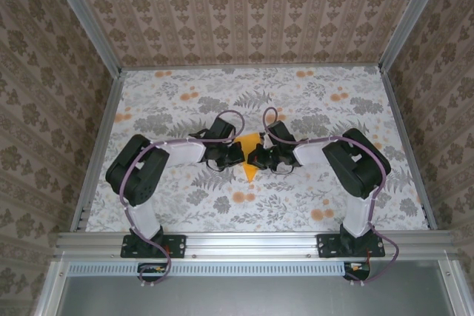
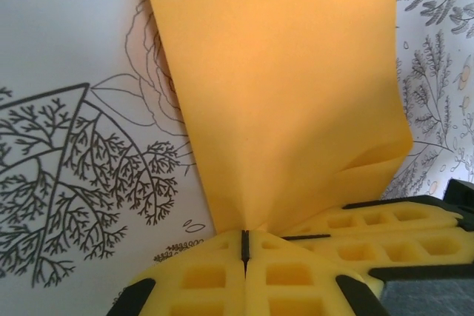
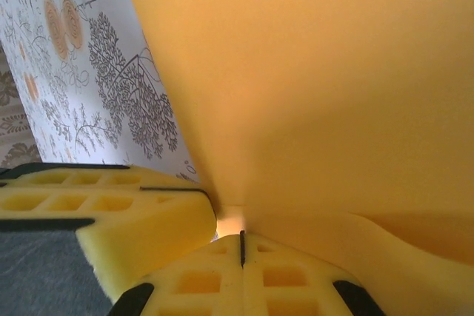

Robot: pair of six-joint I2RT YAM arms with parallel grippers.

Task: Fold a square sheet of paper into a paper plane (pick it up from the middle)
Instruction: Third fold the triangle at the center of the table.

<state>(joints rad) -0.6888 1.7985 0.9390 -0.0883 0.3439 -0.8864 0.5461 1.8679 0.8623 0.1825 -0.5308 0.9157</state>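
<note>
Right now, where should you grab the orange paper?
Its thin edge near the middle, one claw from each side. The orange paper is thin and bends, so the left claw and right claw pinch it side by side there.

1. Your top view is evenly, softly lit; shadows on the cloth [image 1: 296,205] are faint.
2. Your wrist views are bright; the paper [image 3: 311,94] glows, soft-focus up close, while cloth print is sharp.

Floral cloth [image 1: 296,205], patterned walls [image 1: 252,12]
</note>
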